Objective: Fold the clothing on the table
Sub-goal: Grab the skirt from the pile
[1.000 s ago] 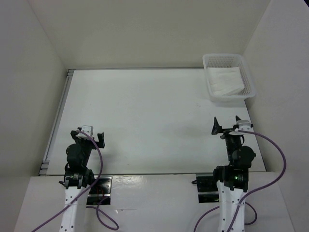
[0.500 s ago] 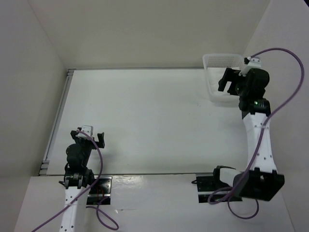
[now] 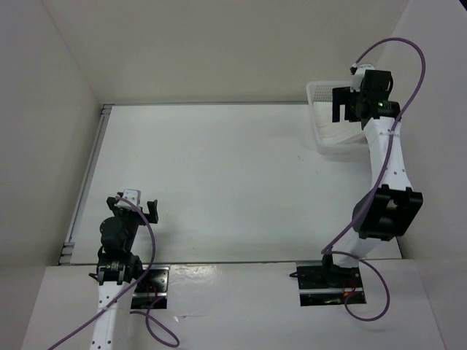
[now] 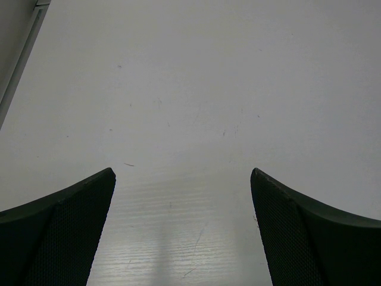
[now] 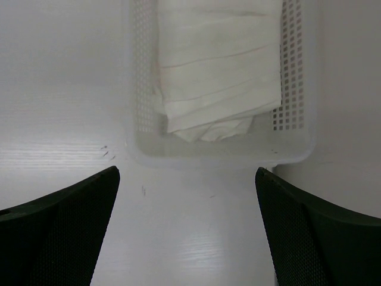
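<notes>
**Right arm stretched out over the corner basket, both grippers wide and empty**

The right gripper [image 3: 347,114], its black fingers spread wide and holding nothing, now hangs over the white plastic mesh basket [image 5: 220,156] at the table's far right corner. A second ago that arm sat folded near its base; half a second ago it had reached the basket, and it has since stretched a little further. In the right wrist view the clothing [image 5: 217,65], a white pleated thin-fabric garment, lies folded inside the basket, where it was before, just beyond the fingertips and untouched. The left gripper [image 3: 135,210] has not moved: equally wide, empty, low over the bare near-left part of the flat matte white table [image 3: 219,168], near the thin metal rail [image 3: 87,175].
</notes>
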